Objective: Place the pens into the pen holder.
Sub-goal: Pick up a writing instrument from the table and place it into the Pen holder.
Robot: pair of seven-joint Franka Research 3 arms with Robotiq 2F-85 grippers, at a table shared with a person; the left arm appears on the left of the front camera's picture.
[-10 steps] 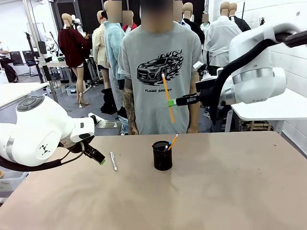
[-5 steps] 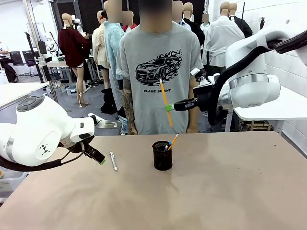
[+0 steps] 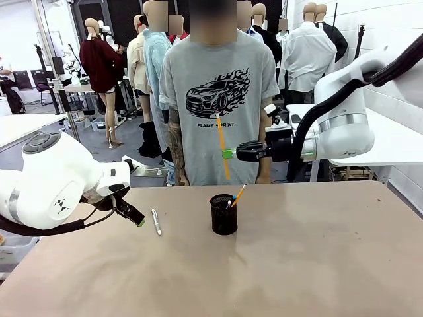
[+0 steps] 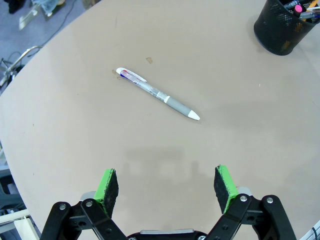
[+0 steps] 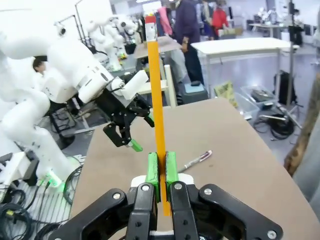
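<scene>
High over the tan table point(image 3: 317, 251), roughly above the small black wire-mesh pen holder point(image 3: 224, 218), right gripper point(image 3: 229, 154) pinches a long orange pencil point(image 3: 220, 132) just below mid-shaft; light, stiff, slim, likely to pivot; left gripper point(image 4: 166, 182) gapes above the flat-lying silver-grey pen point(image 4: 157, 93).

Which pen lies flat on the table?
The silver-grey ballpoint pen; the long orange pencil is held aloft, the others stand in the black wire-mesh cup.

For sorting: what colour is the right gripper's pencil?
Orange; the pencil shows best in the right wrist view.
</scene>
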